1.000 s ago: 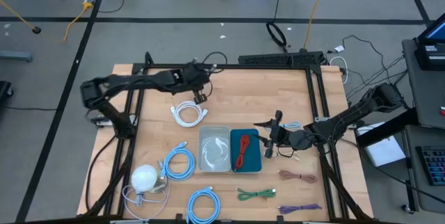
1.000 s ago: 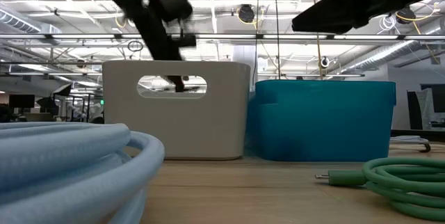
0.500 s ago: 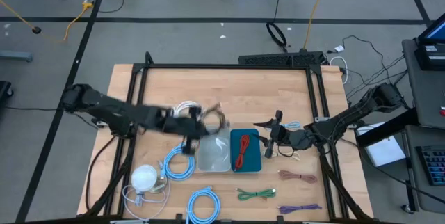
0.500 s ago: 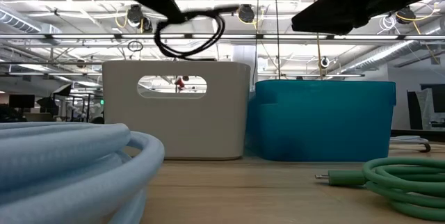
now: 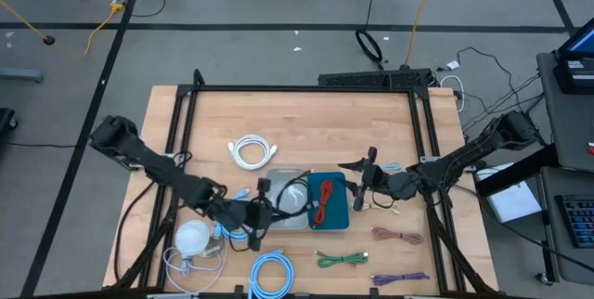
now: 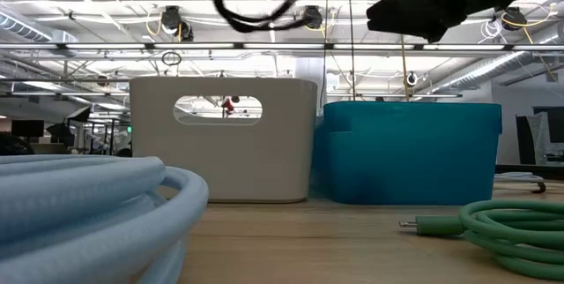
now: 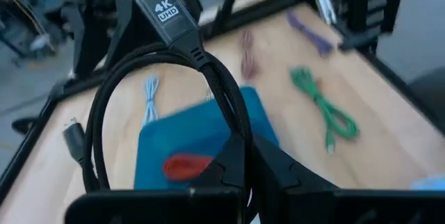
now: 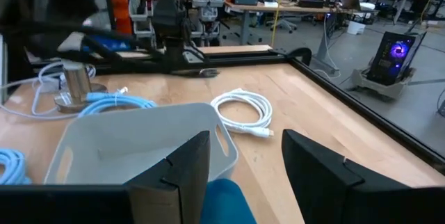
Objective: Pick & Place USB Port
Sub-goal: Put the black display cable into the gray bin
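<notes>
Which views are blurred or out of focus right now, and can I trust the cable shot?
Left wrist view: the black cable in the left gripper is sharp, its plug label readable; the table behind is soft. Low view: the near blue cable is out of focus, and the right arm is dark against the ceiling lights. Right wrist view: the far left is smeared; the white bin is clear.

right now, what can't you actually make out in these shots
- Left end effector: shut on the black cable, but the low view cuts it off at the top edge; only the loop shows there.
- Inside of the white bin: low view shows only its wall; in the high view the cable overlaps it.
- Red cable in the teal bin: connector too small to tell.
- Right end effector: open, nothing between its fingers.
</notes>
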Available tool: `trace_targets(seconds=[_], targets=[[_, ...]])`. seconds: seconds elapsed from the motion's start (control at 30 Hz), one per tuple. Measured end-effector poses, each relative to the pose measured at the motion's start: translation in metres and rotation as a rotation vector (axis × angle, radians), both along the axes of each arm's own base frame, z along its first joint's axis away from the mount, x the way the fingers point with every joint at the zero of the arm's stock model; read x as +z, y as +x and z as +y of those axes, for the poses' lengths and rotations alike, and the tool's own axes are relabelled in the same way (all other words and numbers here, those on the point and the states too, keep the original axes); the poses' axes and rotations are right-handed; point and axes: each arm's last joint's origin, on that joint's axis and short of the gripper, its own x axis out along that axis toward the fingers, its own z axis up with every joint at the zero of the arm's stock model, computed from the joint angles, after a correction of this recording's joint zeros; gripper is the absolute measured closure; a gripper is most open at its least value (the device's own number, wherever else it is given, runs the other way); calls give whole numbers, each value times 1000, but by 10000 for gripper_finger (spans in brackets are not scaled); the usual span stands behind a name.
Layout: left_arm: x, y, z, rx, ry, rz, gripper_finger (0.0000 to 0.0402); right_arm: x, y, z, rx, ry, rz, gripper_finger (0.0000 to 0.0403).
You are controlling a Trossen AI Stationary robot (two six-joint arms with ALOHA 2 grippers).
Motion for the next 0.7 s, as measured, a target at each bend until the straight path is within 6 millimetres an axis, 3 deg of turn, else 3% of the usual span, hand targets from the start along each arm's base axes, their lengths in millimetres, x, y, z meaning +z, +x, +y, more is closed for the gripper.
trace_targets(seconds=[0.27,0.7], targets=[[-60,-4,29,150,-5,74,396,-2,0,2,1,36,-4,232],[-66,-9,28,40,-75,131,396,-6,3,3,-5,36,11,232]])
